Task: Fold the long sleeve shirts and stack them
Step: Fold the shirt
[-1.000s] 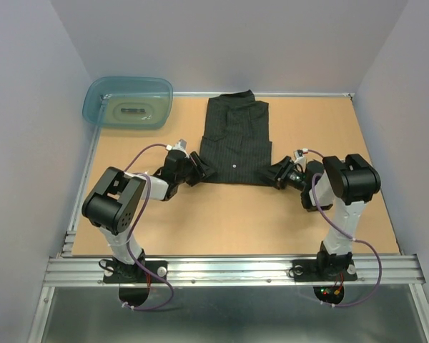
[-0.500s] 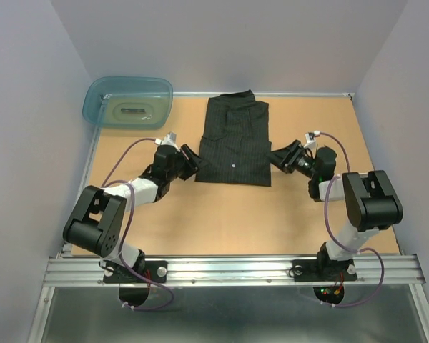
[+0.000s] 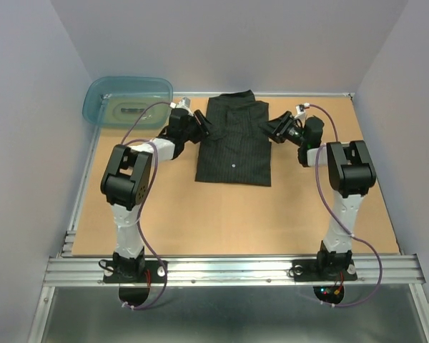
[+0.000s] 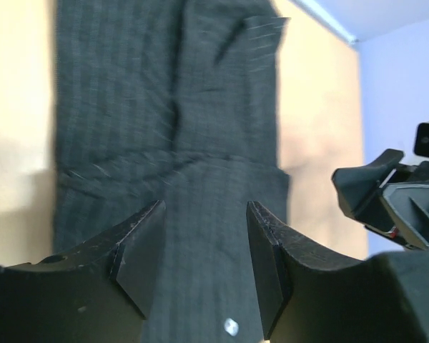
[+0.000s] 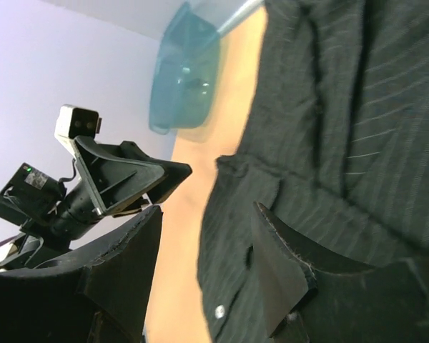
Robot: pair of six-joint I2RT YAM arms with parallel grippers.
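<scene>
Shirt [image 3: 234,146] part-folded into narrow rectangle. My left gripper [image 3: 203,128], right gripper [image 3: 272,131] flank it, jaws spread, empty. Final fold, stacking remain.

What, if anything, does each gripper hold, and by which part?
Nothing is held: the left gripper and right gripper stand open at either side of the shirt.

Pale lilac walls [image 3: 236,43] enclose a tan, perhaps cork-faced table [image 3: 236,218].

We read no text, labels or numbers anywhere. Shirt [image 3: 234,143]: pinstripes only, no tag we can read. Tub [image 3: 93,107]: a mark on its floor, too blurred to read.
</scene>
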